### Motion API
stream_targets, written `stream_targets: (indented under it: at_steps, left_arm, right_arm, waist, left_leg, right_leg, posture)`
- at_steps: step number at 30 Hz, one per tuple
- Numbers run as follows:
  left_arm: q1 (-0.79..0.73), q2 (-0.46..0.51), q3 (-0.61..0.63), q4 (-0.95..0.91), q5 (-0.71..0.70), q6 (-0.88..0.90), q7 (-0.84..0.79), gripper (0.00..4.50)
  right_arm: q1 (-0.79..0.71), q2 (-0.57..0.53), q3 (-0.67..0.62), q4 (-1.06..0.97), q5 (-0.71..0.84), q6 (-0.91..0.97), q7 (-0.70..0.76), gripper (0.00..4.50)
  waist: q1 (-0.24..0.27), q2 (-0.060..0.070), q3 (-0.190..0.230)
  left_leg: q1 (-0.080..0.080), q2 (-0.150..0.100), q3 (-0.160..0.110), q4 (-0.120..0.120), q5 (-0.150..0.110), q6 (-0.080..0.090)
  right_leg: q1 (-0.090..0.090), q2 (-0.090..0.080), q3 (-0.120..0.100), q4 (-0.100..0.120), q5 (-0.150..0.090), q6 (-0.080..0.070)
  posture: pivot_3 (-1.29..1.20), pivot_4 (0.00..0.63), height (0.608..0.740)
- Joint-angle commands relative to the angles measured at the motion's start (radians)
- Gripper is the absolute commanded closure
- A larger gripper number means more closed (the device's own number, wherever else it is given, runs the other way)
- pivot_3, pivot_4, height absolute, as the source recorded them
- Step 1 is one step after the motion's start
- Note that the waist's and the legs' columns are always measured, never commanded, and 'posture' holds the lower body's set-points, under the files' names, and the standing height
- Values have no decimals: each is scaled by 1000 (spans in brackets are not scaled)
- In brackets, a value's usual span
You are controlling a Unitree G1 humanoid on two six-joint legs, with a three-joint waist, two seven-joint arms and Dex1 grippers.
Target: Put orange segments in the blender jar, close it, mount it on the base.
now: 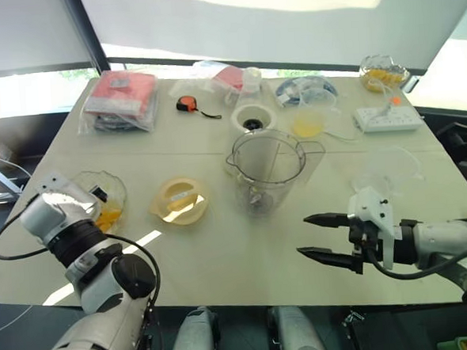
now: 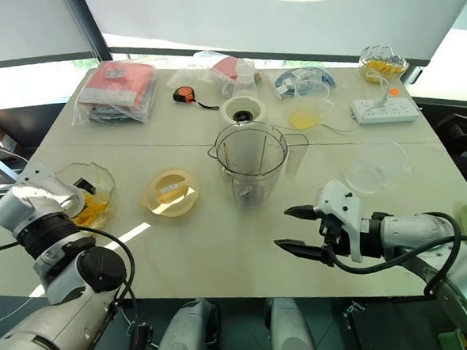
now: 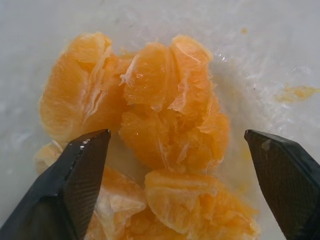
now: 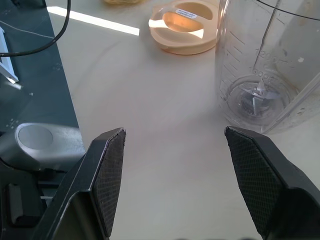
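Several orange segments (image 3: 165,115) lie piled in a shallow glass bowl (image 1: 116,182) at the table's near left. My left gripper (image 3: 175,134) is open just above them, one finger on either side of the pile, holding nothing. The empty, uncovered blender jar (image 1: 266,169) stands upright mid-table with its blade visible at the bottom (image 4: 257,97). Its pale yellow lid (image 1: 179,200) lies flat to its left. The white base (image 1: 253,117) sits just behind the jar. My right gripper (image 1: 303,235) hovers open and empty near the front edge, right of the jar and pointing toward it.
A second bowl of orange pieces (image 1: 383,72) and a white power strip (image 1: 387,118) sit at the back right. An empty glass bowl (image 1: 385,170) lies right of the jar. A small cup of yellow liquid (image 1: 307,124), a tape measure (image 1: 186,104) and bagged red items (image 1: 119,99) line the back.
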Motion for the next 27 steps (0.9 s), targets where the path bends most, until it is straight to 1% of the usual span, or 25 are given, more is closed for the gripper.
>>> stream_targets:
  at_steps: [1, 6, 7, 9, 10, 16, 23, 27]
  left_arm:
    - [-8, 27, -23, 41, -19, -59, 0, 47]
    - [0, 50, -12, 135, -44, -134, 4, 47]
    - [3, 57, -12, 156, -49, -151, 5, 279]
    - [6, 65, -14, 185, -60, -173, 10, 898]
    - [7, 67, -17, 192, -64, -180, 12, 1323]
    - [16, 67, -23, 160, -88, -157, 27, 4254]
    - [13, 66, -33, -20, -92, -19, 43, 4254]
    - [0, 96, -86, -178, -83, 115, 13, 4254]
  right_arm:
    - [0, 8, -14, -33, 0, -13, -8, 1177]
    - [-10, 9, -9, -30, -2, -14, -15, 1177]
    - [-13, 8, -8, -27, -3, -15, -15, 1177]
    - [-17, 7, -8, -25, -5, -16, -14, 1177]
    - [-18, 7, -8, -24, -6, -17, -14, 1177]
    - [-32, 9, -2, -15, -14, -21, -12, 1177]
    - [-45, 14, 16, 1, -28, -33, -9, 1177]
    - [-54, 17, 23, 14, -35, -39, -4, 1177]
  waist:
    - [0, 0, 0]
    - [0, 0, 0]
    - [0, 0, 0]
    - [-1, 0, 0]
    - [0, 0, 0]
    - [0, 1, 0]
    - [-1, 0, 0]
    - [-1, 0, 0]
  left_leg:
    - [0, 0, 0, 0, 0, 0]
    - [0, 0, 0, 0, 0, 0]
    - [0, 0, 0, 0, 0, 0]
    - [0, 0, 0, 0, 0, 0]
    - [0, 0, 0, 0, 0, 0]
    - [0, 0, 0, 0, 0, 0]
    - [0, 0, 0, 0, 0, 0]
    - [0, 0, 0, 0, 0, 0]
  right_leg:
    - [0, 0, 0, 0, 0, 0]
    - [0, 0, 0, 0, 0, 0]
    - [0, 0, 0, 0, 0, 0]
    - [0, 0, 0, 0, 0, 0]
    - [0, 0, 0, 0, 0, 0]
    - [0, -4, -1, 0, 0, 0]
    - [0, -4, -1, 0, 1, 1]
    - [0, -3, -1, 0, 1, 1]
  posture:
    - [0, 150, 740]
    - [0, 150, 740]
    - [0, 150, 740]
    - [0, 150, 740]
    - [0, 150, 740]
    - [0, 150, 740]
    - [0, 150, 740]
    - [0, 150, 740]
